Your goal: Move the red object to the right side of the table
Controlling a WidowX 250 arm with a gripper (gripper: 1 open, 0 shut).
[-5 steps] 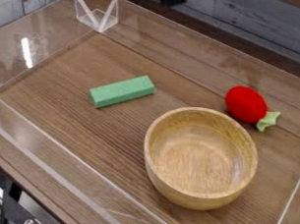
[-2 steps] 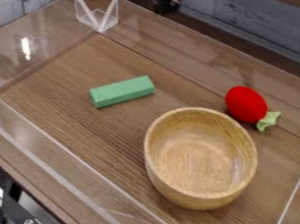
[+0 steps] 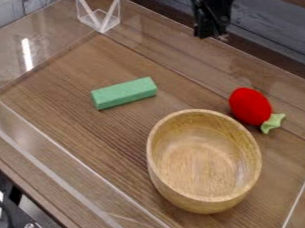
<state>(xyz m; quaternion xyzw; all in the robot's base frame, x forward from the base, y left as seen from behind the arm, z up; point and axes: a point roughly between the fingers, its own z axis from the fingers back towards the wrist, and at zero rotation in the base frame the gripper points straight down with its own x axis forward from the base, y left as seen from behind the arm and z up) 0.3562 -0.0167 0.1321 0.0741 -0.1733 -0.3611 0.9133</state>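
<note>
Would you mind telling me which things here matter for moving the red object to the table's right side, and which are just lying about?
Part of the job:
- red object, near the far wall
- table
- hand, up at the far edge, fingers together, holding nothing

Just lying about:
- green block
- wooden bowl, empty

A green block (image 3: 123, 92) lies flat on the wood, left of middle, its long side slanting up toward the right. A round wooden bowl (image 3: 204, 159) stands upright near the front right corner, well apart from the block; its hollow shows only bare wood. At the back left corner a small clear folded piece (image 3: 97, 14) stands on edge.
</note>
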